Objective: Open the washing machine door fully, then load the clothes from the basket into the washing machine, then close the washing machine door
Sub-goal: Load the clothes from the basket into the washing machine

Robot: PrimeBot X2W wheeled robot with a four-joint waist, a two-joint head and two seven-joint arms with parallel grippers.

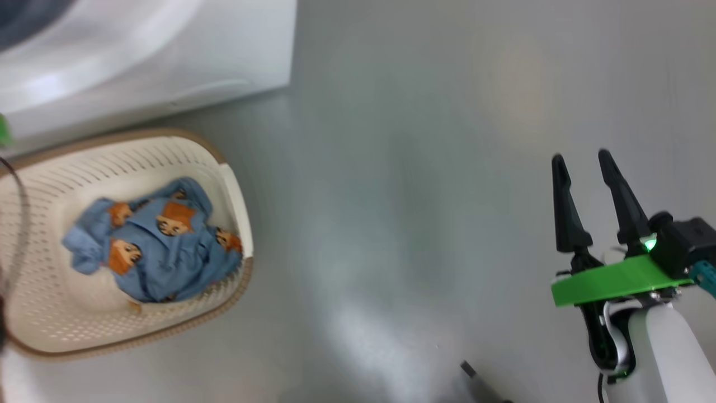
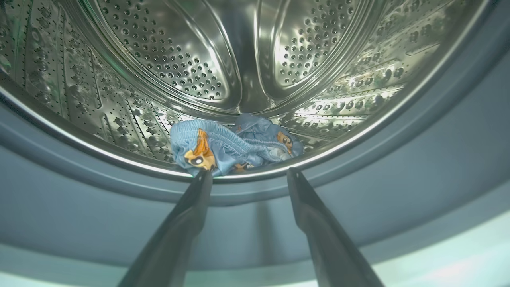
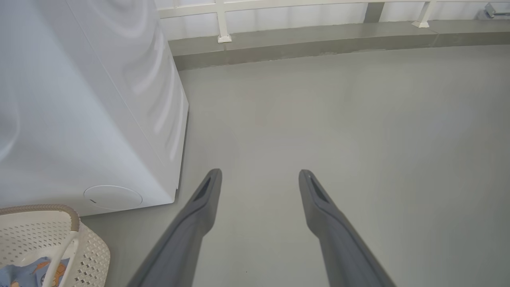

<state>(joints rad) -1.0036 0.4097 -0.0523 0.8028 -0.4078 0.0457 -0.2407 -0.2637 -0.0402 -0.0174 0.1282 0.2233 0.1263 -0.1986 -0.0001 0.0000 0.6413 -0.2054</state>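
Grey floor [image 1: 419, 196] parts the clothes [image 1: 156, 246] in the basket [image 1: 168, 135] from my right tool [image 1: 580, 155], gaping and empty, well to their right. At the drum [image 2: 179, 59], my left tool [image 2: 249, 172] gapes empty too.

- The left gripper [image 2: 249, 174] stands wide open. Its two long dark fingers [image 2: 179, 227] rise from the bottom edge of the left wrist view and lean inward, tips about level.
- The right gripper [image 1: 580, 157] is also spread wide, and its tapered black prongs [image 1: 565, 207] point up the head view, leaning slightly left.
- Just behind the prongs' bases, a bright green plate [image 1: 615, 280] crosses the right wrist, and a small green light [image 1: 650, 244] glows above it.
- Below the plate, the white forearm [image 1: 665, 347] runs down toward the lower right corner.
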